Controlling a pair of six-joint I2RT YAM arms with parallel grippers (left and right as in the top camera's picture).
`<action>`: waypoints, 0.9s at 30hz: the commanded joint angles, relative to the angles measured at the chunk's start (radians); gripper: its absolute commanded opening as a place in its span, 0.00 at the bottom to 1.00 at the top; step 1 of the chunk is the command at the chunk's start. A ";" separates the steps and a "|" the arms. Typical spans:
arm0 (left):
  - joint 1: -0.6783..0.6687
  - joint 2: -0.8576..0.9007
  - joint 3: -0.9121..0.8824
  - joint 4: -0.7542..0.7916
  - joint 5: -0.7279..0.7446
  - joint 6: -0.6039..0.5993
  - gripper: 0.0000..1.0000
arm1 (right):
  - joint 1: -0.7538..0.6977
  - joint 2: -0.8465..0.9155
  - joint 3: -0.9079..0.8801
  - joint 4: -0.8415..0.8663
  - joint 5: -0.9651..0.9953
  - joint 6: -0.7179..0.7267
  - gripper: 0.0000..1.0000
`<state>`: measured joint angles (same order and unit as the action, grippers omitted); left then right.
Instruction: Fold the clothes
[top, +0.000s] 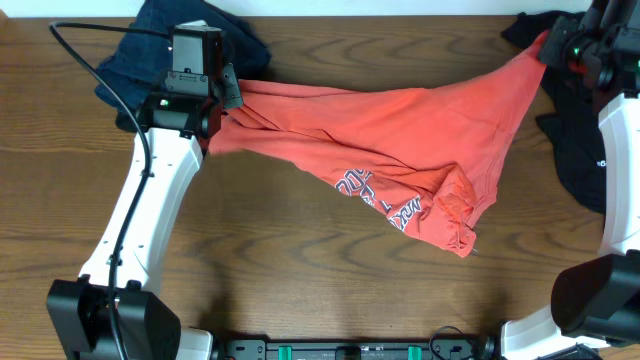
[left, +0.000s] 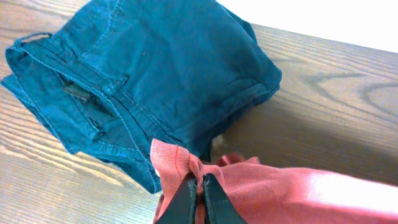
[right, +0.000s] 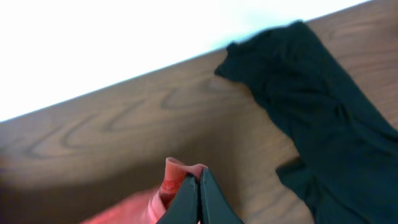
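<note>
Left gripper (left: 199, 188) is clamping the red T-shirt (top: 400, 130) at the overhead view's upper left. Right gripper (right: 198, 186) is pinching it at upper right.

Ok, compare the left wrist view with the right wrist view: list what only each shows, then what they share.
Only the left wrist view: the navy denim garment, bunched on the table just beyond the left pincer. Only the right wrist view: the black shirt, lying crumpled to the right of the right pincer. Both: the wood-grain table with its far edge, and a shut pincer clamping a fold of the coral-red T-shirt.
</note>
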<state>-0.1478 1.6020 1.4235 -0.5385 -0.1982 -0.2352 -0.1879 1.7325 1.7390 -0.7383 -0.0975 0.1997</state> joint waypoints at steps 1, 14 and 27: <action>0.000 -0.017 0.025 0.015 -0.029 0.024 0.06 | -0.006 -0.030 -0.005 -0.010 -0.019 -0.037 0.01; 0.000 -0.151 0.027 0.028 -0.032 0.066 0.06 | -0.105 -0.249 0.002 -0.058 -0.044 -0.068 0.01; 0.000 -0.484 0.129 0.000 -0.106 0.104 0.06 | -0.202 -0.402 0.361 -0.370 -0.064 -0.158 0.01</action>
<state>-0.1482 1.2228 1.4841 -0.5323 -0.2581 -0.1520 -0.3614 1.3972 1.9694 -1.0599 -0.1619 0.0898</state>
